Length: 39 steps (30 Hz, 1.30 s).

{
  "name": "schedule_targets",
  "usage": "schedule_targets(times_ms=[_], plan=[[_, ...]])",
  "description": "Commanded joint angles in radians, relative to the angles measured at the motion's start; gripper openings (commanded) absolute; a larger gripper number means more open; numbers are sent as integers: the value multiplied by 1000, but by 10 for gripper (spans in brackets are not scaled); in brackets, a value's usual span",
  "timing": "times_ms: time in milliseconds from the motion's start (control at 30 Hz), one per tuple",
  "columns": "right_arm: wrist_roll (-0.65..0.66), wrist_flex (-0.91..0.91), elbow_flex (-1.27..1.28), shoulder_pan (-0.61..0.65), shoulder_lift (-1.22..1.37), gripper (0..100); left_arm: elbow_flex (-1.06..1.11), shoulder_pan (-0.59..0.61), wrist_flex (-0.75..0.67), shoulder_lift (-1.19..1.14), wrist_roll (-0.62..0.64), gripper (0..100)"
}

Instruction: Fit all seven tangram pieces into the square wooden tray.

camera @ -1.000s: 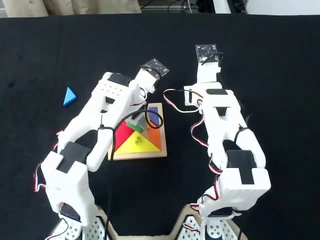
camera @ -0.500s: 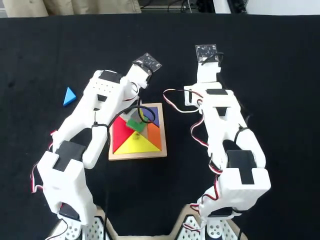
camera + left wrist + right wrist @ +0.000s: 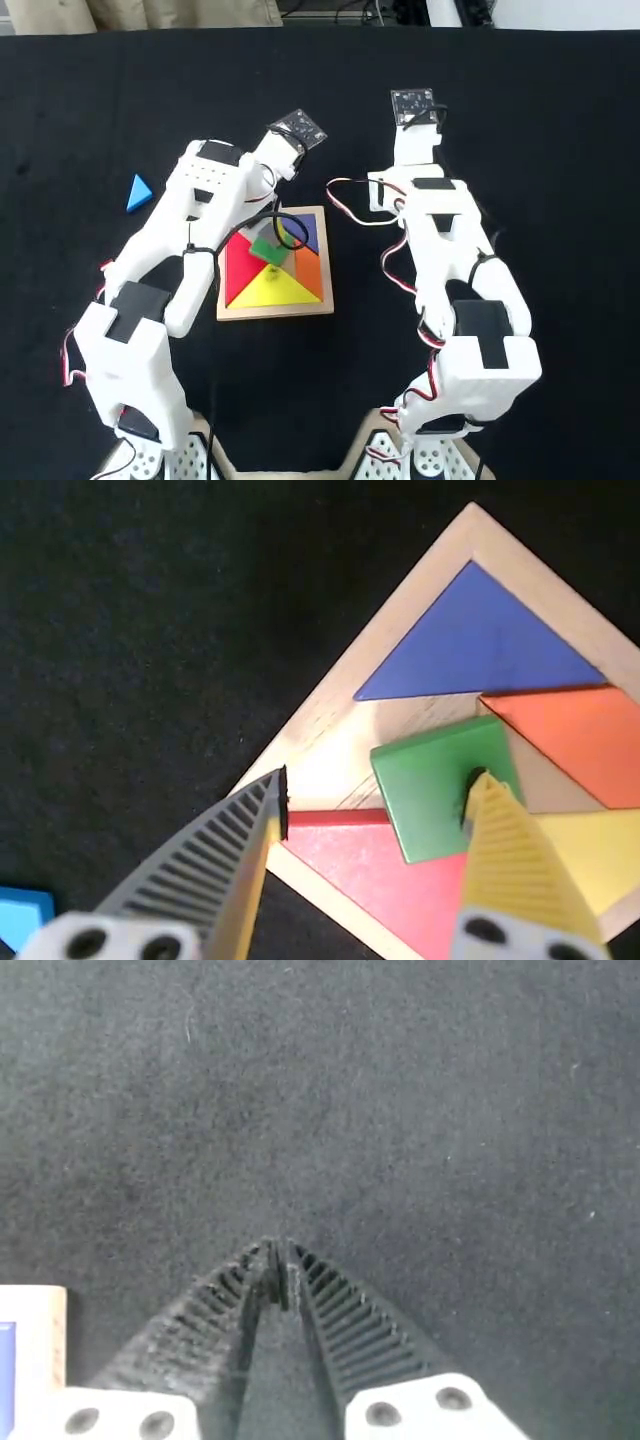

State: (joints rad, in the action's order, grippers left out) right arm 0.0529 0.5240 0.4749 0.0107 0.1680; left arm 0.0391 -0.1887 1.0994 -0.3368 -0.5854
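The square wooden tray (image 3: 275, 312) lies between the arms. It holds a dark blue triangle (image 3: 480, 640), an orange parallelogram (image 3: 570, 735), a yellow triangle (image 3: 275, 290) and a red triangle (image 3: 370, 870). A green square (image 3: 440, 785) rests askew, partly over the red triangle and partly over bare tray floor. My left gripper (image 3: 378, 785) hangs open above the tray's far-left corner, with one fingertip (image 3: 480, 795) at the square's edge and the other over the rim (image 3: 330, 680). A small light blue triangle (image 3: 138, 192) lies on the cloth to the left. My right gripper (image 3: 275, 1260) is shut on nothing over bare cloth.
Black cloth covers the whole table. A black cable (image 3: 290, 232) from the left arm loops over the tray's far part. The right arm (image 3: 445, 240) stands to the right of the tray, and a tray corner (image 3: 30, 1360) shows beside its gripper.
The left arm has moved slightly to the left and is still over the tray. The green square stays tilted in the tray. The right arm has not moved.
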Motion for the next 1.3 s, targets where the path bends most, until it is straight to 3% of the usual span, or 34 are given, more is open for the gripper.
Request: schedule_targets(times_ms=[0,200,533,800,1033,1267], plan=[[3,-20,-94,8,-22,11,-125,5,-9,-48,-6,287],[3,-20,-96,8,-22,11,-234,-13,31,-175,-2,287],[3,-20,-96,8,-22,11,-308,-45,190,-115,-8,287],[3,-17,-96,8,-24,11,-317,-56,236,-58,2,287],[3,-15,-96,6,-24,11,-231,-97,187,-32,38,287],[3,-15,-96,8,-24,11,-197,-12,98,-40,43,287]])
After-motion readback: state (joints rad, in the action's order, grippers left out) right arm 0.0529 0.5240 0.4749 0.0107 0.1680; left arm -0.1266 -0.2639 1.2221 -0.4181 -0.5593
